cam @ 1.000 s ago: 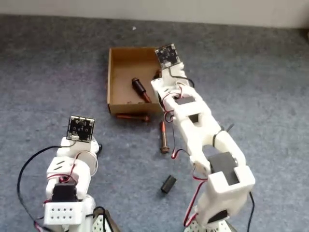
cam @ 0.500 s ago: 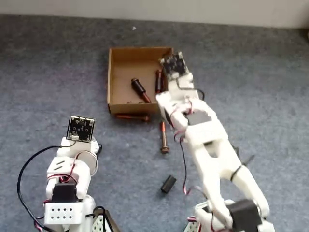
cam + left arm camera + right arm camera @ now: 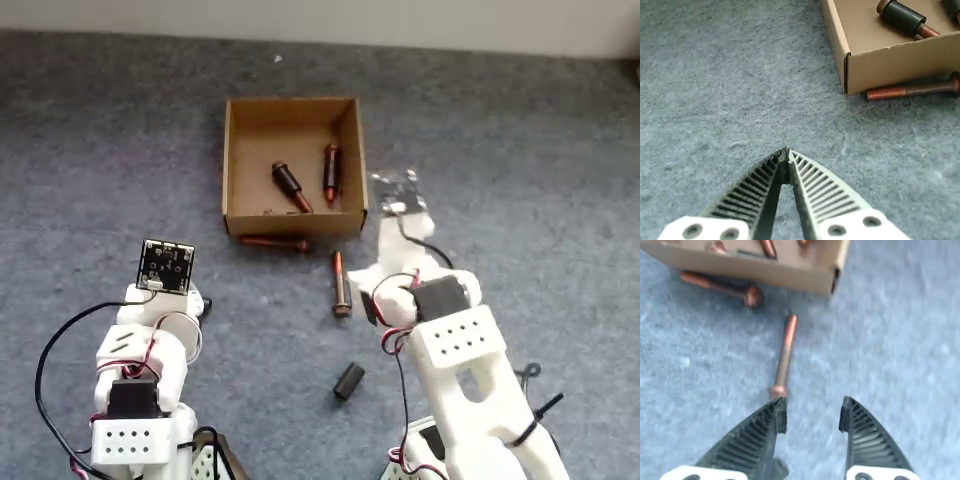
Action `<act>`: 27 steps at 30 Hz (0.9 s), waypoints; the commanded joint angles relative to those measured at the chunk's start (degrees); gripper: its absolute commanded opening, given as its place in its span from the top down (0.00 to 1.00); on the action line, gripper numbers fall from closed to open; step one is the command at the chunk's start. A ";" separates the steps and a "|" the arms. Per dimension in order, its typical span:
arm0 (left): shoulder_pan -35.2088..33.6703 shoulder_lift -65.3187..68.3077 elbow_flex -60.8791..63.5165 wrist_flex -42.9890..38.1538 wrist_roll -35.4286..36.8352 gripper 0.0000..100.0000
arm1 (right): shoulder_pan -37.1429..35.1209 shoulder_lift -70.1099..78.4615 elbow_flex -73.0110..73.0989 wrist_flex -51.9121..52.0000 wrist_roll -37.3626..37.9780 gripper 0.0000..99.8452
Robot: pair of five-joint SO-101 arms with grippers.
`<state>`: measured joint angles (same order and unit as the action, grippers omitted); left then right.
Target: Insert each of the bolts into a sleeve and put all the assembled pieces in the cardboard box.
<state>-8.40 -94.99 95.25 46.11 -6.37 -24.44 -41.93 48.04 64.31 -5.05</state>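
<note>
Bolt (image 3: 782,357) lies bare just outside the cardboard box (image 3: 262,135); the right gripper (image 3: 812,412) gapes empty, one finger beside its head, so closing may nudge it rolling. Left gripper (image 3: 786,152) is pinched closed, empty

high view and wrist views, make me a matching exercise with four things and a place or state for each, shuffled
Things:
1. loose sleeve
2. left gripper
3. right gripper
4. two assembled pieces

Places or states:
A. open, above the carpet, near the head of a bare bolt
B. inside the cardboard box
C. shut, nothing held
D. alone on the carpet, no bolt in it

Pairs: 1-D, 2-C, 3-A, 4-B
</note>
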 commanded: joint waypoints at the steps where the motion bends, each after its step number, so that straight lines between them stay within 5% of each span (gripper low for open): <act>1: -0.48 -0.57 -0.22 -1.14 -0.26 0.99 | -0.57 -3.82 1.71 4.97 -8.35 0.84; 9: -0.48 -0.57 -0.13 -1.14 -0.26 0.99 | -5.85 -9.80 15.34 4.88 -9.41 0.84; 14: -0.48 -0.57 0.31 -1.23 -0.35 0.99 | -13.23 -10.77 16.66 5.05 -19.96 0.83; 27: -0.48 -0.57 0.48 -2.37 -0.44 0.99 | -21.58 10.24 9.27 6.81 -30.77 0.83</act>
<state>-8.40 -94.99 95.43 45.93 -6.37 -45.10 -36.57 62.55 68.97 -32.92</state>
